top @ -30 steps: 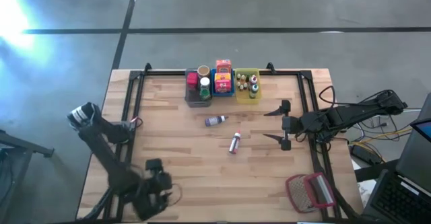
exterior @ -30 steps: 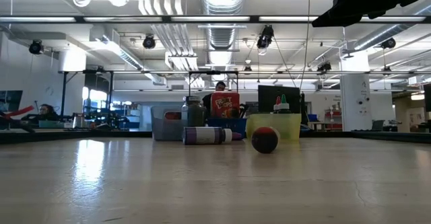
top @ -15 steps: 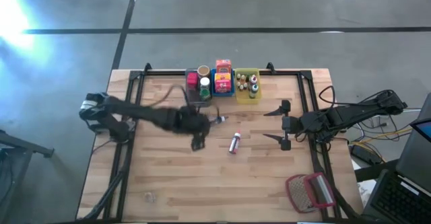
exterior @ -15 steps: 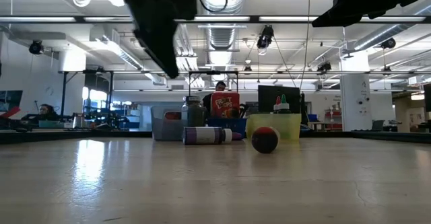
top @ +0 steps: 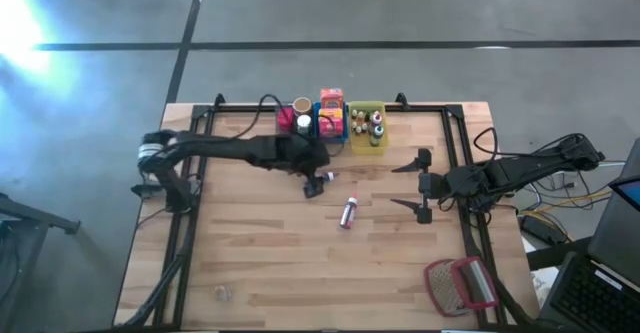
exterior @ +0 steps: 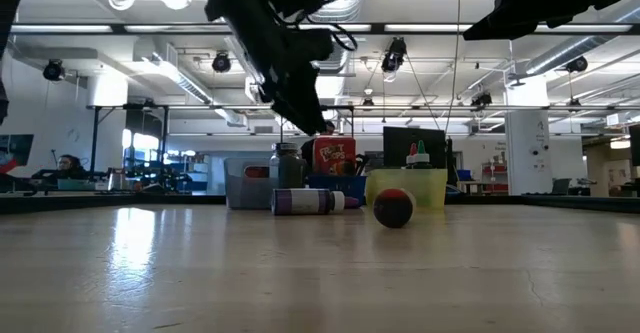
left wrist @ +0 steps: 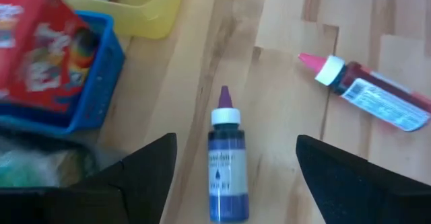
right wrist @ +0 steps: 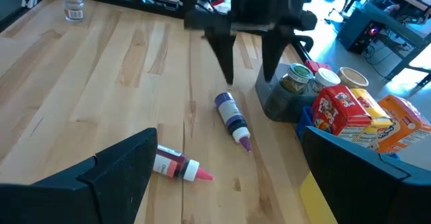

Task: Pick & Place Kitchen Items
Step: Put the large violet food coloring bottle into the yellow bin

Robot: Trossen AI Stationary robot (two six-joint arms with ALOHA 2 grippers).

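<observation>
A purple bottle (left wrist: 224, 163) lies on its side on the wooden table, its pointed cap toward the yellow bin. My left gripper (right wrist: 246, 72) hangs open a little above it, fingers slanting down, touching nothing; in the high view the gripper (top: 318, 173) covers part of the bottle. A red bottle (top: 348, 213) lies on its side nearer the table's middle, its pink tip (left wrist: 306, 59) pointing toward the far edge. My right gripper (top: 420, 184) stands open at the right, raised off the table, with nothing between its fingers.
A grey bin (top: 293, 138), a blue bin (top: 331, 125) and a yellow bin (top: 367, 128) stand in a row at the far edge, filled with jars, boxes and small bottles. A small jar (top: 220, 293) stands near the near left corner. A red-framed mesh object (top: 460, 283) lies near right.
My left gripper has swung from the table's near left corner across to the far middle, and now hangs over the purple bottle. It stays open. The small jar stands where the gripper was. Both bottles have kept their places.
</observation>
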